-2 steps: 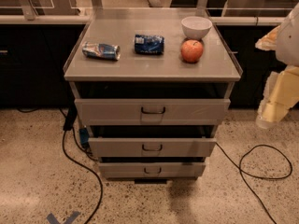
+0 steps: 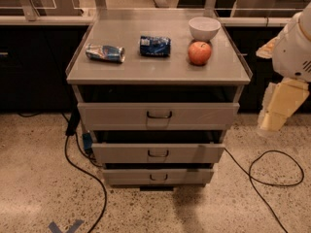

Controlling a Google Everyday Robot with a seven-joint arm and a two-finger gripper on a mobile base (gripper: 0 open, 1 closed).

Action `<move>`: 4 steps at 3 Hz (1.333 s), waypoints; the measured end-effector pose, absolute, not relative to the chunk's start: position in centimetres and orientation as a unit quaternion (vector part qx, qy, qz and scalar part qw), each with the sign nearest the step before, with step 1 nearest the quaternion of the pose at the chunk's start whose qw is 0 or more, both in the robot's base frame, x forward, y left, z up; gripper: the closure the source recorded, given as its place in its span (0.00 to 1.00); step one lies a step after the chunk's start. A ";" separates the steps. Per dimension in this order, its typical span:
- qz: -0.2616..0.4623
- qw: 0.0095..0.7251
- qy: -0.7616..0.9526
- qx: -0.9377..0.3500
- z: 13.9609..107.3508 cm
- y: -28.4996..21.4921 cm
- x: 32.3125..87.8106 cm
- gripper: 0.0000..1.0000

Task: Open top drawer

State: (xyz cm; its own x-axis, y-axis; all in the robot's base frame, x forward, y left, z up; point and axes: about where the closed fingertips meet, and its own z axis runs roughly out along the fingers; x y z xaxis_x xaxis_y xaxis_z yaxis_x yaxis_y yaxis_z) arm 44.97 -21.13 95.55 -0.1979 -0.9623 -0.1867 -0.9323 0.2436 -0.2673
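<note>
Camera view: the gripper (image 2: 278, 109) hangs at the right edge, well apart from the cabinet (image 2: 77, 74); whether it is open or closed cannot be told. Just under the cabinet's top, the top drawer (image 2: 116, 115), uppermost of three, fronts the camera, long axis left-right. Above: one bowl (image 2: 204, 28), one apple (image 2: 199, 53), one can (image 2: 105, 53), one blue packet (image 2: 155, 46).

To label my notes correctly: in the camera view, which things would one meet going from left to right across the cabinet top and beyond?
In order: crushed can → blue packet → apple → gripper, hanging right of the cabinet.
</note>
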 end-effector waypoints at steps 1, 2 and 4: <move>-0.040 0.159 0.768 -0.620 92.8 -20.7 46.4 0.00; -0.026 0.172 0.767 -0.618 90.6 -20.1 47.5 0.00; -0.014 0.176 0.763 -0.622 88.5 -19.5 47.9 0.00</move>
State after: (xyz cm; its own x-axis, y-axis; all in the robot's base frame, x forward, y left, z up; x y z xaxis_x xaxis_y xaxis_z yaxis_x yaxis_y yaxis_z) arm 47.89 -19.49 88.46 -0.1634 -0.9540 -0.2514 -0.9444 0.2249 -0.2399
